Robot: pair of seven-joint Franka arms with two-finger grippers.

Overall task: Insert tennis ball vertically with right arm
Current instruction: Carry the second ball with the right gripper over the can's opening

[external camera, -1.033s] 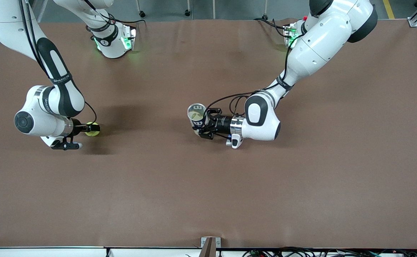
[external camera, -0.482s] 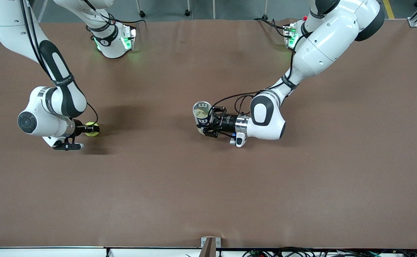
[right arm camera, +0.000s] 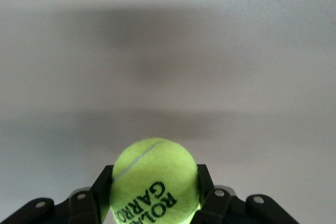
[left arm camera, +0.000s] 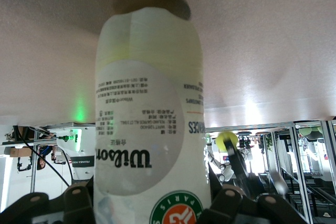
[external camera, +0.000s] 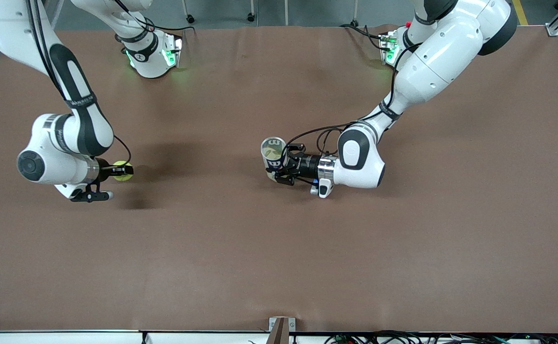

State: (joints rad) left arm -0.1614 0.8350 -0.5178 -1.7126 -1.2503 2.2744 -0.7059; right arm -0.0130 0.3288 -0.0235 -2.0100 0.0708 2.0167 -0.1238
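Observation:
A yellow-green tennis ball (external camera: 124,171) sits between the fingers of my right gripper (external camera: 122,171), which is shut on it just above the table toward the right arm's end. In the right wrist view the ball (right arm camera: 155,178) fills the gripper (right arm camera: 154,191), with black fingers (right arm camera: 101,188) pressed on both sides. A clear Wilson ball can (external camera: 273,154) is held upright above the table near its middle, mouth up. My left gripper (external camera: 280,166) is shut on its side. The left wrist view shows the can (left arm camera: 149,114) with yellow-green showing through its wall, and the ball (left arm camera: 227,141) farther off.
The brown table (external camera: 279,253) stretches wide between the two grippers and toward the front camera. Both arm bases with green lights (external camera: 153,57) (external camera: 390,48) stand along the edge farthest from the camera. A small bracket (external camera: 281,328) and cables lie at the nearest edge.
My right gripper has closed on the tennis ball and risen slightly. My left gripper has carried the can a little toward the left arm's end of the table.

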